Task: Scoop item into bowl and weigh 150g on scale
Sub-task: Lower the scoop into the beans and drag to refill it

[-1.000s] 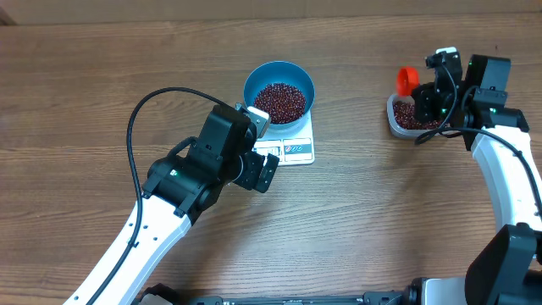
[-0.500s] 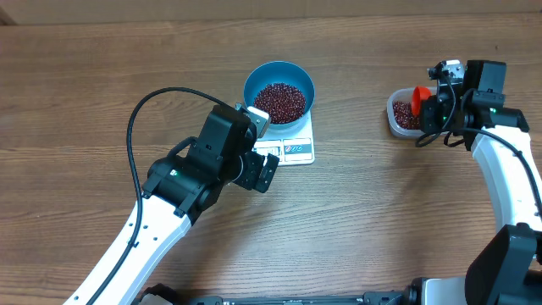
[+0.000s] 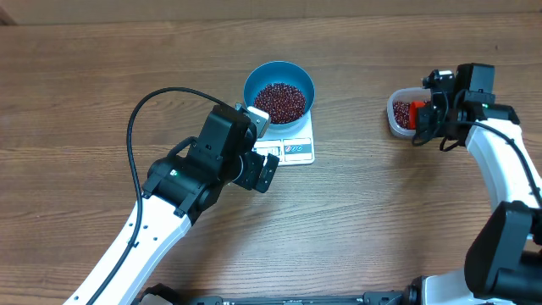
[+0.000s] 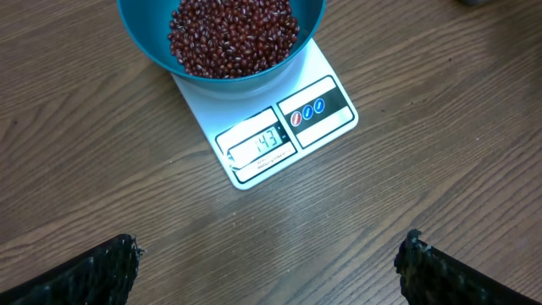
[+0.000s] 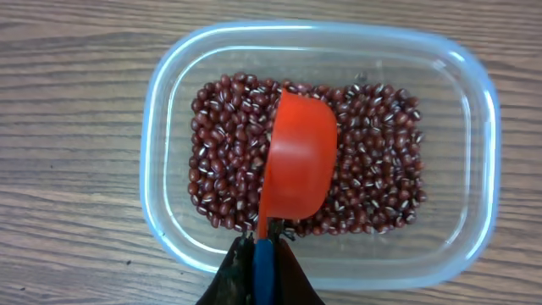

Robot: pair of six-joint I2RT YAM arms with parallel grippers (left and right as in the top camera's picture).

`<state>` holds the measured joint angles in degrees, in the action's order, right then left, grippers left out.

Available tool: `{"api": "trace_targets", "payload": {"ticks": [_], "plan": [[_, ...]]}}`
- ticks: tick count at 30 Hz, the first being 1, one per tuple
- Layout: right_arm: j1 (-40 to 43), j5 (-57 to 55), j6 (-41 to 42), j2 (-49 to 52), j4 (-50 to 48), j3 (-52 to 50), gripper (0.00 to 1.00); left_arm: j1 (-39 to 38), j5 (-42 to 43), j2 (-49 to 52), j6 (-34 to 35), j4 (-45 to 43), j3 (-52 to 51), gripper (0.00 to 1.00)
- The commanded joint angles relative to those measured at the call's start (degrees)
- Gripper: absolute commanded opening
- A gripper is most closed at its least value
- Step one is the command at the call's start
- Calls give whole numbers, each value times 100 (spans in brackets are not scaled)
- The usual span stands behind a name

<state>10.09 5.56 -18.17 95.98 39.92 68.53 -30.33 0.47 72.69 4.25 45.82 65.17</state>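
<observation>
- Step in hand: the right end effector is reloading for a top-up, its fingers pressed together on the thin blue handle of an orange-red scoop, which is lying over the supply in the clear tub; whether the cup is holding any load cannot be told
- Task's things: most of the beans are sitting as a loose heap in the bowl, which is resting on the scale at mid-surface, well apart from the tub
- The display is showing 143, so the weighing is judged to be nearing its target
- The left end effector is hovering over the surface just in front of the scale, fingers spread wide, gripping nothing
- Next move, as a judgement: only a small part-load is being called for, carried level to the bowl and tipped in gently while the display is being watched
- Materials: the beans are looking small, glossy, roundish and dark red-brown; the bowl is showing smooth bright blue walls; the scale is presenting a flat white rectangle; the tub is appearing transparent with rounded corners; the surface is showing wood grain
</observation>
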Motion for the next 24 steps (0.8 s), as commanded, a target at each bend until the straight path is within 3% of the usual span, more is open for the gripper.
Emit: {"api": "trace_targets", "payload": {"ticks": [1, 7, 12, 24], "plan": [[17, 7, 44, 33, -4, 2, 4, 4, 46, 33, -87, 4, -20, 100], [22, 275, 42, 33, -31, 4, 4, 4, 46, 33, -87, 4, -22, 100], [219, 1187, 42, 28, -109, 4, 4, 4, 46, 33, -87, 4, -22, 100], [1329, 2201, 339, 28, -59, 4, 4, 4, 46, 33, -87, 4, -22, 100]]}}
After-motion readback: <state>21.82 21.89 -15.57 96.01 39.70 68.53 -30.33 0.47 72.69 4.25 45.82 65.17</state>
